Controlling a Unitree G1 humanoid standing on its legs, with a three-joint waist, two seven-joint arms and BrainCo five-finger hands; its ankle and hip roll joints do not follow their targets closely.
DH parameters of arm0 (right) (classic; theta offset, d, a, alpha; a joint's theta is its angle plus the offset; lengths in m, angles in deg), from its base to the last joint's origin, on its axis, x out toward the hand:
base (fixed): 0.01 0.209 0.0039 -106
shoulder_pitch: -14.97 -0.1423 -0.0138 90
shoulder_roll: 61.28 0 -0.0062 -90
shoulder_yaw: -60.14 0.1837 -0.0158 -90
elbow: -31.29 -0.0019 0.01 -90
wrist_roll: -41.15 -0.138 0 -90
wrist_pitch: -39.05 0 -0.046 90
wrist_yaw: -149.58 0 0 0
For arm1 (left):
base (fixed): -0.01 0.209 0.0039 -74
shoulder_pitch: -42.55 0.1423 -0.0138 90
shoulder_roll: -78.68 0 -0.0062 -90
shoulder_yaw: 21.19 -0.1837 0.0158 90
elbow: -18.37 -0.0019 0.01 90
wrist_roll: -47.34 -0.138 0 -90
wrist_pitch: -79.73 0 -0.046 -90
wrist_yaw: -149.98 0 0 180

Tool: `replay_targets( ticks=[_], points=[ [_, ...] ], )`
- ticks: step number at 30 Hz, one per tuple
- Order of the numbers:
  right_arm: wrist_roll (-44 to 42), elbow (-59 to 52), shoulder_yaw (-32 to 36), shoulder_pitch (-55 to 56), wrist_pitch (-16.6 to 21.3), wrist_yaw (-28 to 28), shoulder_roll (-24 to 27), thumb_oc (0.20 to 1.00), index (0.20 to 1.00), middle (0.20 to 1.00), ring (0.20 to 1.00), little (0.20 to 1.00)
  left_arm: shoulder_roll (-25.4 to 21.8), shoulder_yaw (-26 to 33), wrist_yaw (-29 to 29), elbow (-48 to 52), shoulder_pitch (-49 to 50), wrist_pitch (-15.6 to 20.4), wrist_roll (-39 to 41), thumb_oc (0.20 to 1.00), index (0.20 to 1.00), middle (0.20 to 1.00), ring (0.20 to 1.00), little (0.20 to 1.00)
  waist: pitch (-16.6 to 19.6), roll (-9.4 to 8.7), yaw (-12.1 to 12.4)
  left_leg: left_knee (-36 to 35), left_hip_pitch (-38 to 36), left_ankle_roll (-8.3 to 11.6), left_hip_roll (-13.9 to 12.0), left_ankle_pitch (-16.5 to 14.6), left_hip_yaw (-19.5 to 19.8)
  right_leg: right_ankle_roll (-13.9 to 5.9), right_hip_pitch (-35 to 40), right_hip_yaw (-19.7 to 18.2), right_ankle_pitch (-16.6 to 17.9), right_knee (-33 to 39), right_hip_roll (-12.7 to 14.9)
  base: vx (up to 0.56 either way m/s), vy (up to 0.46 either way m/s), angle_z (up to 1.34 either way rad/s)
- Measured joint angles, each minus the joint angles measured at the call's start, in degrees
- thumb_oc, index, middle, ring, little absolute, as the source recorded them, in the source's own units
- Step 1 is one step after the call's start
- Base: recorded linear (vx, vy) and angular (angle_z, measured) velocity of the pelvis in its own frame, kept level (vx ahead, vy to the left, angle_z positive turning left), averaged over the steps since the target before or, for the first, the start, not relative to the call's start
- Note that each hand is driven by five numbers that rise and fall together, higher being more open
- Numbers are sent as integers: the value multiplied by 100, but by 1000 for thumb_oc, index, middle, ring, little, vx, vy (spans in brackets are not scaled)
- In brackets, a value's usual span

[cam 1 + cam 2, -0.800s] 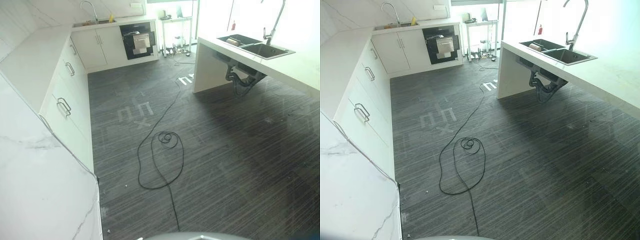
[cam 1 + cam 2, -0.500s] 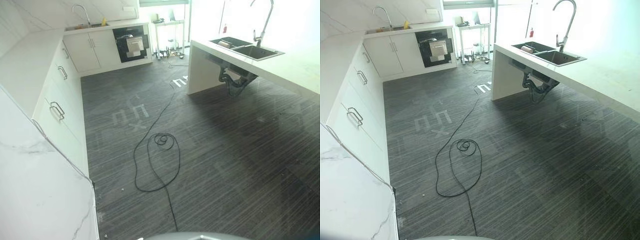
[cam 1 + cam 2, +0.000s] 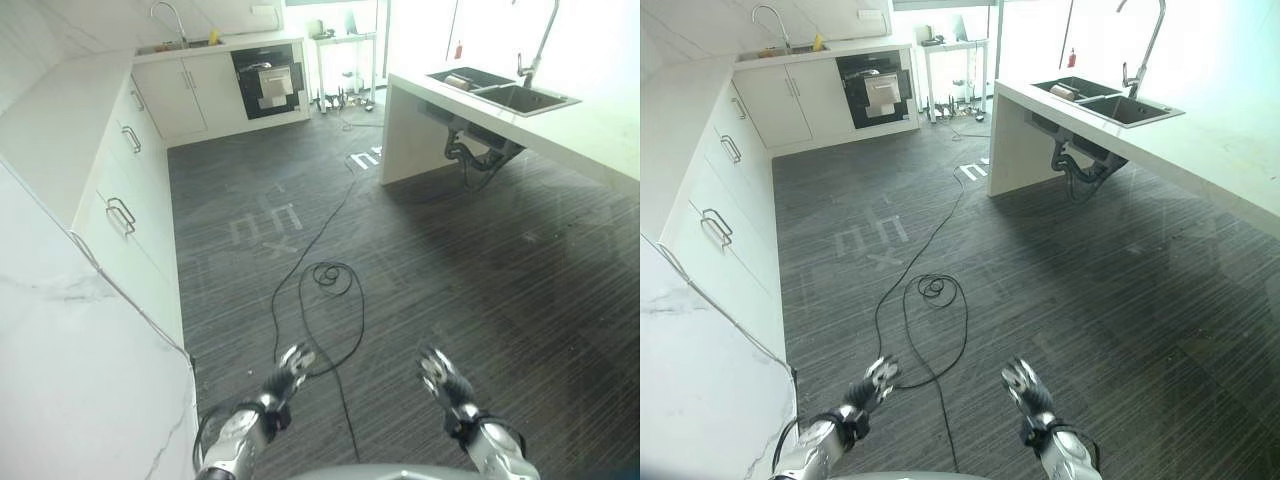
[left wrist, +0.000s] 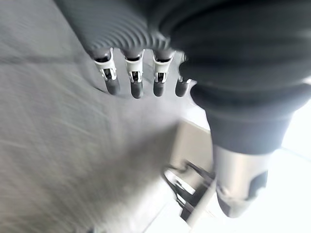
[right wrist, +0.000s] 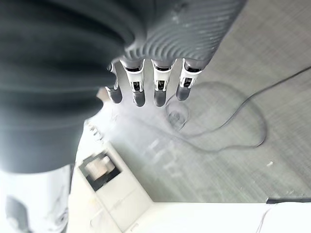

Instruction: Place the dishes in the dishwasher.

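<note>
The dishwasher [image 3: 268,78], a black-fronted unit, is set into the white cabinets at the far end of the room. A pale dish-like thing [image 3: 458,80] lies in the farther basin of the island sink [image 3: 505,95] at the far right. My left hand [image 3: 290,368] and right hand [image 3: 440,378] are raised over the dark floor at the bottom of the eye views, far from both. The left fingers [image 4: 131,82] and the right fingers [image 5: 146,90] are straight, and both hands are open with nothing in them.
White drawers with metal handles [image 3: 130,190] run along the left under a marble counter [image 3: 60,360]. The white island [image 3: 600,135] with a tall tap [image 3: 535,45] stands at the right. White tape marks [image 3: 265,225] lie on the dark floor. A small table [image 3: 345,40] stands beside the dishwasher.
Both hands have risen into the bottom of the eye views, where none showed before. The whole picture has shifted a little, so the camera has moved.
</note>
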State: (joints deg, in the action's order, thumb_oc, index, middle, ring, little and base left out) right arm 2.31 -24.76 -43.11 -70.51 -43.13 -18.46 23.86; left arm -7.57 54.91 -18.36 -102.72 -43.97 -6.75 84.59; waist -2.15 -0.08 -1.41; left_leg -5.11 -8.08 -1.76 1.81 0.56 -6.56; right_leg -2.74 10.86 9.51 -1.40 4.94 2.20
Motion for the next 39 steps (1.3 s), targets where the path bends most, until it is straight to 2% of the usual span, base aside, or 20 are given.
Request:
replay_targets(
  ticks=[4, 14, 16, 17, 18, 19, 22, 25, 27, 28, 29, 30, 32, 33, 34, 35, 36, 37, 38, 39],
  points=[
    [-7, -112, 24, 109, -143, -248, 15, 1000, 1000, 1000, 1000, 1000, -341, 57, -278, 681, 5, -109, 7, 1000, 1000, 1000, 1000, 1000, -33, -21, 7, -6, 9, 9, -6, 5, 17, -4, 24, 18, 0, 0, -4, -30, -100, 2],
    [0, -69, -6, 43, -247, -301, 7, 1000, 1000, 1000, 1000, 1000, -304, 156, -590, 392, 70, -169, 6, 1000, 1000, 1000, 1000, 1000, -115, -221, 60, 282, 114, 206, -78, 47, 132, 32, 71, 86, -51, 1, -92, 0, -161, 7],
    [-1, -67, 16, -258, -236, -290, 11, 1000, 1000, 1000, 1000, 1000, -334, 540, -599, 380, -33, -116, 6, 1000, 1000, 1000, 1000, 1000, -438, -524, 150, 2549, 1407, 604, -91, 82, 95, 356, -420, 66, -292, -614, 114, 3, -32, -2],
    [-8, -67, 28, -302, -230, -288, 88, 1000, 1000, 1000, 1000, 1000, -338, 536, -593, 374, -35, -114, 7, 1000, 1000, 1000, 1000, 1000, -566, -494, 231, 3317, 1896, 687, -142, 245, 118, 402, -410, 31, -278, -648, 113, 50, 78, -1],
    [-11, -66, 34, -297, -228, -292, 178, 1000, 1000, 1000, 1000, 1000, -338, 527, -584, 373, -27, -115, 6, 1000, 1000, 1000, 1000, 1000, -642, -447, 237, 3477, 2094, 450, -192, 46, 117, 422, -420, 72, -285, -672, 94, 133, 153, 1],
    [-11, -65, 32, -292, -229, -292, 249, 1000, 1000, 1000, 1000, 1000, -337, 528, -584, 378, -26, -113, 8, 1000, 1000, 1000, 1000, 1000, -695, -361, 255, 3189, 2089, 386, -199, -5, 75, 427, -422, 77, -293, -692, 91, 205, 185, 9],
    [-52, -62, 39, -285, -228, -294, 380, 1000, 1000, 1000, 1000, 1000, -222, 497, -593, 392, -124, -78, 8, 1000, 1000, 1000, 1000, 1000, -775, 118, 246, 313, 1477, 641, -399, 183, -302, 317, -156, 78, -239, -294, -133, 322, 183, 20],
    [-79, -99, 122, -7, -212, -176, 302, 1000, 1000, 1000, 1000, 1000, -150, 481, -607, 383, -52, 4, 6, 1000, 1000, 1000, 1000, 1000, -805, 222, 470, 151, 1483, 892, -717, 335, -390, 282, 528, -95, -373, 39, -242, 426, 273, -2],
    [-79, -105, 236, 252, -234, -119, 267, 1000, 1000, 1000, 1000, 1000, -197, 566, -601, 378, 42, 38, -4, 1000, 1000, 1000, 1000, 1000, -745, 91, 483, 501, 1469, 611, -620, 452, -894, 51, 736, -162, -627, 4, 117, 384, 322, -46],
    [-79, -138, 236, 253, -237, -101, 265, 1000, 1000, 1000, 1000, 1000, -188, 678, -596, 390, 22, 63, -8, 1000, 1000, 1000, 1000, 1000, -704, -12, 423, 403, 1293, 295, -365, 690, -1019, -220, 796, -186, -627, -63, 375, 357, 305, -69],
    [-106, -165, 224, 241, -259, -96, 229, 1000, 1000, 1000, 1000, 1000, -197, 787, -597, 387, 60, 69, -8, 1000, 1000, 1000, 1000, 1000, -692, -73, 428, 177, 1000, -147, -150, 795, -973, -298, 830, -149, -560, -231, 557, 355, 317, -67],
    [-307, -370, 200, 302, -311, -56, 89, 1000, 1000, 1000, 1000, 1000, -261, 953, -571, 376, 83, 87, -12, 1000, 1000, 1000, 1000, 1000, -640, -184, 444, 30, 566, -410, 76, 659, -982, -273, 941, -61, -522, -557, 786, 306, 319, -43],
    [-517, -389, 200, 205, -295, -18, -182, 1000, 1000, 1000, 1000, 1000, -467, 923, -478, 361, -177, 138, -19, 1000, 1000, 1000, 1000, 1000, -523, -282, 524, 279, 452, -550, 252, 227, -954, -353, 829, -139, -427, -1244, 955, 358, 389, 4],
    [-559, -244, 185, 34, -233, 1, -290, 1000, 1000, 1000, 1000, 1000, -614, 854, -462, 320, -367, 135, -21, 1000, 1000, 1000, 1000, 1000, -525, -218, 575, 388, 454, -608, 203, 108, -924, -557, 408, -280, -332, -2095, 968, 318, 321, 30],
    [-801, -169, 133, -97, -194, 20, -392, 1000, 1000, 1000, 1000, 1000, -779, 732, -427, 228, -614, 142, -21, 1000, 1000, 1000, 1000, 1000, -525, -54, 488, 417, 333, -707, 139, 28, -671, -922, -515, -474, 182, -4027, 957, 284, 266, 54],
    [-960, -156, 132, -102, -129, 60, -507, 1000, 1000, 1000, 1000, 1000, -814, 694, -386, 177, -742, 191, -20, 1000, 1000, 1000, 1000, 1000, -542, 44, 409, 399, 131, -726, 147, -116, -593, -1010, -1165, -583, 203, -5269, 935, 345, 213, 49],
    [-985, -12, 22, -119, -94, 159, -523, 1000, 1000, 1000, 1000, 1000, -765, 702, -401, 182, -660, 274, -20, 1000, 1000, 1000, 1000, 1000, -529, 131, 412, 392, -64, -773, 159, -273, -671, -954, -1829, -495, 0, -5870, 1033, 370, 135, 0],
    [-987, -1, 16, -172, -82, 230, -500, 1000, 1000, 1000, 1000, 1000, -699, 599, -447, 192, -519, 263, -17, 1000, 1000, 1000, 1000, 1000, -520, 241, 323, 329, -217, -658, 239, -446, -761, -708, -2719, -162, -458, -5839, 1079, 464, 32, -33],
    [-986, -10, 10, -133, -78, 224, -465, 1000, 1000, 1000, 1000, 1000, -693, 488, -469, 196, -523, 250, -15, 1000, 1000, 1000, 1000, 1000, -507, 249, 209, 300, -234, -539, 307, -517, -742, -431, -3104, 19, -647, -5247, 940, 502, -52, 3],
    [-987, -71, -30, -33, -76, 209, -419, 1000, 1000, 1000, 1000, 1000, -607, 359, -462, 195, -540, 214, -15, 1000, 1000, 1000, 1000, 1000, -505, 243, 1, 315, -312, -329, 370, -655, -554, -292, -3217, 32, -700, -3877, 597, 519, -118, 75]
  ],
)
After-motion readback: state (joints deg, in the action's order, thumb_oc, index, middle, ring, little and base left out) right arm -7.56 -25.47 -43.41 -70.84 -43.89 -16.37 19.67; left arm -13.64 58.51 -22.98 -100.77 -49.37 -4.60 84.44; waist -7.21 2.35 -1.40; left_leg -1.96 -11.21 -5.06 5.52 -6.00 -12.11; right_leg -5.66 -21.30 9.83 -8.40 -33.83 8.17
